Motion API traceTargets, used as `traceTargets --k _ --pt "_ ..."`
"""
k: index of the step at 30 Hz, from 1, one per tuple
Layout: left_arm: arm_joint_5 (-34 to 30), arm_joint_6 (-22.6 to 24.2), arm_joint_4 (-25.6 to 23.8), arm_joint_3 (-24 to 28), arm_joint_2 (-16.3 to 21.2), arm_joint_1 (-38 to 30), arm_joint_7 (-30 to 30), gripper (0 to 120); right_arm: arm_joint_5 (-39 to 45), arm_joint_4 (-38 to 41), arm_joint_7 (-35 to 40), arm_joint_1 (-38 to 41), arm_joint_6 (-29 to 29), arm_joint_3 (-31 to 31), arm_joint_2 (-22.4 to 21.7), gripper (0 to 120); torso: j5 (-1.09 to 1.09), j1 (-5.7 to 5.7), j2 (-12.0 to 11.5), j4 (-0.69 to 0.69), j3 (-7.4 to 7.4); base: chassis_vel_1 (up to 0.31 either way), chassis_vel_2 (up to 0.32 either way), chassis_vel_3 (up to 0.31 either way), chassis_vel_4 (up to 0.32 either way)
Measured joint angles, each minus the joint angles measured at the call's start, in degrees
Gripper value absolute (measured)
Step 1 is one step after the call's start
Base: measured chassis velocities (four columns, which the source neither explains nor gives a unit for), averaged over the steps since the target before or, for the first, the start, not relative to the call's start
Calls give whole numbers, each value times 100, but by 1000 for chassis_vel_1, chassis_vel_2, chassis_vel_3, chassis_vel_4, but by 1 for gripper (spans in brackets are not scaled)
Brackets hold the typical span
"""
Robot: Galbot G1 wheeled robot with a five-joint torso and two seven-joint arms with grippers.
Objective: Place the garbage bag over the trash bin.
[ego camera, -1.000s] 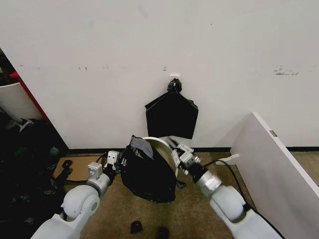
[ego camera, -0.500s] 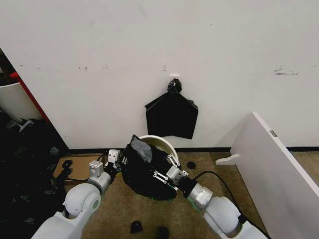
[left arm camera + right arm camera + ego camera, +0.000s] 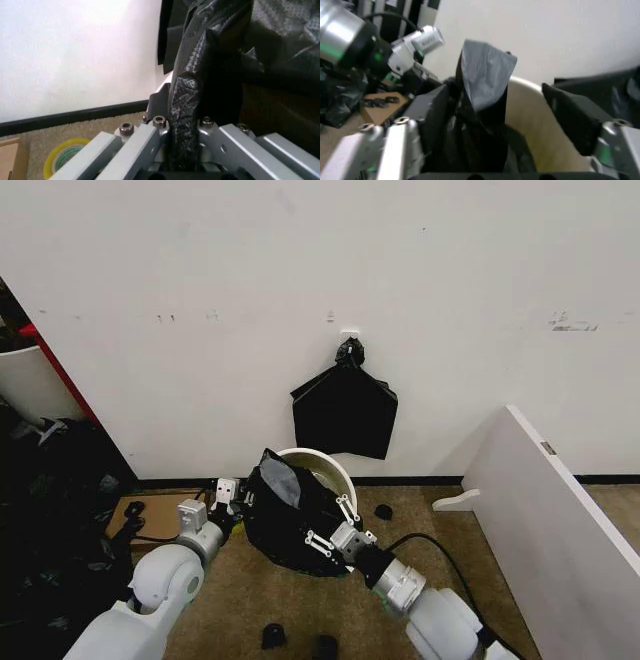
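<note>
My right gripper [image 3: 325,528] has come down, jaws apart, onto the garbage bag [image 3: 290,520]; left gripper [image 3: 175,127] clamps its edge beside the trash bin [image 3: 330,465], still uncovered.

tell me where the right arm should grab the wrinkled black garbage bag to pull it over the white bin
Probably the loose rim of the thin glossy black plastic garbage bag on the robot's right, coming from the front. The left gripper is shut on the opposite edge, and the far part of the round white plastic trash bin rim is uncovered. The right gripper, jaws open, is at the bag's near-right side.
</note>
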Motion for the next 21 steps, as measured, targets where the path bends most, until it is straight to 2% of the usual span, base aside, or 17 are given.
traceTargets --k 5,7,13,15,21 --pt "-8 0 3 9 12 -11 0 1 -118 -255 184 118 -79 -209 113 96 0 0 0 0 0 0 0 0 0" --pt "-9 -1 2 10 13 -9 0 1 -166 -301 234 155 -78 -220 148 95 0 0 0 0 0 0 0 0 0" --pt "-9 -12 4 22 10 -1 5 1 -288 -419 270 320 -51 -188 238 72 0 0 0 0 0 0 0 0 0" --pt "-9 -13 7 25 9 -2 6 1 -299 -430 269 334 -49 -179 246 68 0 0 0 0 0 0 0 0 0" --pt "-8 -20 19 42 8 7 12 1 -74 -492 235 396 27 -151 276 41 0 0 -1 0 0 0 0 0 0"
